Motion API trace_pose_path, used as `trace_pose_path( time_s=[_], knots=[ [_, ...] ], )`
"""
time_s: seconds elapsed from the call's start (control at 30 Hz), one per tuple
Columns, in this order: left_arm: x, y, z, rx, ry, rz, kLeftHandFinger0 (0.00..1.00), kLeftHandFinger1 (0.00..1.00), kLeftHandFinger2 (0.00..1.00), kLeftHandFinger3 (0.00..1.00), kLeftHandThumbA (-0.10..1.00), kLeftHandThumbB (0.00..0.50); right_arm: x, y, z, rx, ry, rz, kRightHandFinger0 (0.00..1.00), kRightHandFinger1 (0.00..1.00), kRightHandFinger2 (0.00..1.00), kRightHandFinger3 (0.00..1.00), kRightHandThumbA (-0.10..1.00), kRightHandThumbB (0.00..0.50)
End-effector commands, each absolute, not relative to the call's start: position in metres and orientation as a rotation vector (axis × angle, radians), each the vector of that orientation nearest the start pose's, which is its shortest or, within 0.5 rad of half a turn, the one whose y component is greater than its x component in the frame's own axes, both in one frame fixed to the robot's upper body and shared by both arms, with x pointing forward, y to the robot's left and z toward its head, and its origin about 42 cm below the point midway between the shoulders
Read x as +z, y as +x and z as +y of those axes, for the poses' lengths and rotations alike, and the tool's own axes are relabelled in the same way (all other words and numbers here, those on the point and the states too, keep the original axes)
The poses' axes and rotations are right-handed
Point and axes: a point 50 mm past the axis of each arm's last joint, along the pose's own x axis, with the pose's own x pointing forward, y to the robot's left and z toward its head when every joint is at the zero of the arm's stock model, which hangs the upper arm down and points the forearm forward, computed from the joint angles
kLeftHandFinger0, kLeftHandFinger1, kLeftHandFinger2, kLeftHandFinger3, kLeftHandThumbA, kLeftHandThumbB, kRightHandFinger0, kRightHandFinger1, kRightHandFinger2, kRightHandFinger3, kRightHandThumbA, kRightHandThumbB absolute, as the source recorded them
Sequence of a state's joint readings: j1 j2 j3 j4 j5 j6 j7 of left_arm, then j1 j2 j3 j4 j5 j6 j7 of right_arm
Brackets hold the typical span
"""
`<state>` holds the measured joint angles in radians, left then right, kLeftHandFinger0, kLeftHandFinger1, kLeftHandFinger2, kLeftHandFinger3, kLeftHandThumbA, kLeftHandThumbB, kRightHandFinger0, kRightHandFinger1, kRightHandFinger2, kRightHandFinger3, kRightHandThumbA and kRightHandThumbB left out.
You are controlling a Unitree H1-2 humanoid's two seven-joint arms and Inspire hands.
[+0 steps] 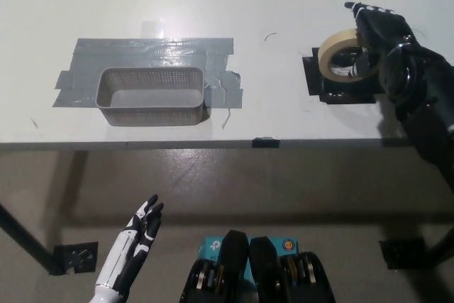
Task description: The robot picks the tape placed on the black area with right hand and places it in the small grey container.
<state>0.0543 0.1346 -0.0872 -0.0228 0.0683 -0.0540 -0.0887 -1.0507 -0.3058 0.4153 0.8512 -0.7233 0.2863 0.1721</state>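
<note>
The roll of beige tape (328,52) stands tilted on the black area (333,91) at the table's right. My black right hand (383,37) comes in from the right and covers the roll's right rim; it is open, with fingers (358,9) stretched past the roll's far edge. The roll still rests on the black patch. The small grey mesh container (152,95) sits at the table's left on strips of grey tape. My white left hand (136,240) hangs open below the table edge at the lower left.
The white table's front edge (213,144) runs across the middle of the picture, with the floor below it. A black table foot (74,257) shows at the lower left and another (404,252) at the lower right.
</note>
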Motion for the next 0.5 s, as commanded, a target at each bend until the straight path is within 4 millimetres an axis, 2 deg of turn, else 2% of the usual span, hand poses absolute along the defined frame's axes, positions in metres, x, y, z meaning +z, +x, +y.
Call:
trace_pose_path(
  time_s=[0.0,0.47],
  knots=[
    [0.101,0.269,0.230,-0.183,0.209,-0.047,1.00,1.00,1.00,1.00,0.92,0.149,0.330,0.577,-0.201,0.057,-1.363,0.006,1.00,1.00,1.00,1.00,1.00,0.500],
    [0.104,0.271,0.231,-0.185,0.217,-0.052,1.00,1.00,1.00,1.00,0.93,0.162,0.329,0.585,-0.188,0.017,-1.332,-0.050,1.00,1.00,1.00,1.00,1.00,0.465]
  ],
)
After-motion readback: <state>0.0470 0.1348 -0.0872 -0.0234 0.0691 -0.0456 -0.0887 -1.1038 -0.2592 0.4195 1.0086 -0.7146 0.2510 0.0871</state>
